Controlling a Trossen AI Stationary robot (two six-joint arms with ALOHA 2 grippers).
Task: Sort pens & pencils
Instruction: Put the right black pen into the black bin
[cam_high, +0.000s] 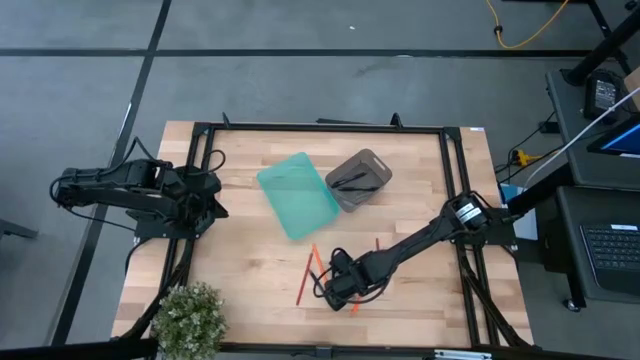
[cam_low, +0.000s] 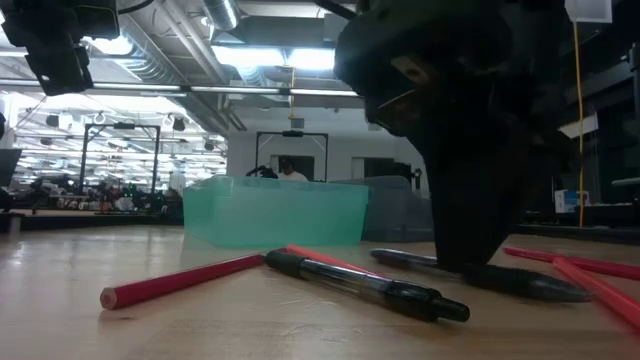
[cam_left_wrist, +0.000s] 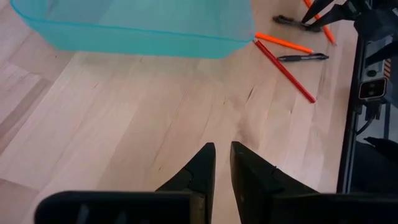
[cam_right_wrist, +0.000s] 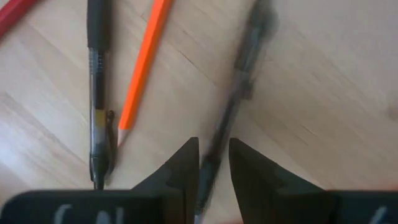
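Observation:
My right gripper (cam_high: 335, 283) (cam_right_wrist: 214, 165) is down at the table's near middle, among loose sticks, part open around a black pen (cam_right_wrist: 239, 81). Beside it lie another black pen (cam_right_wrist: 96, 93) (cam_low: 370, 285), an orange pencil (cam_right_wrist: 144, 68) and red pencils (cam_high: 305, 275) (cam_low: 185, 280) (cam_low: 590, 270), all flat on the wood. More pens (cam_high: 352, 180) lie in the grey bin (cam_high: 372, 165). The teal bin (cam_high: 298, 195) (cam_left_wrist: 137, 25) stands left of the grey one. My left gripper (cam_high: 215, 195) (cam_left_wrist: 222, 155) waits, slightly open, over the table's left side. My right gripper has the black pen between its two open fingers near one end of the barrel (cam_right_wrist: 214, 146), coming from above and pointing down. The fingers stand on either side of the barrel. In the low view the pen (cam_low: 520, 282) lies level, low on the table under the fingers (cam_low: 470, 235).
A potted plant (cam_high: 190, 320) stands at the near left corner. The black frame rail (cam_high: 320, 127) runs around the table top. Bare wood lies between my left gripper and the teal bin (cam_left_wrist: 155, 112).

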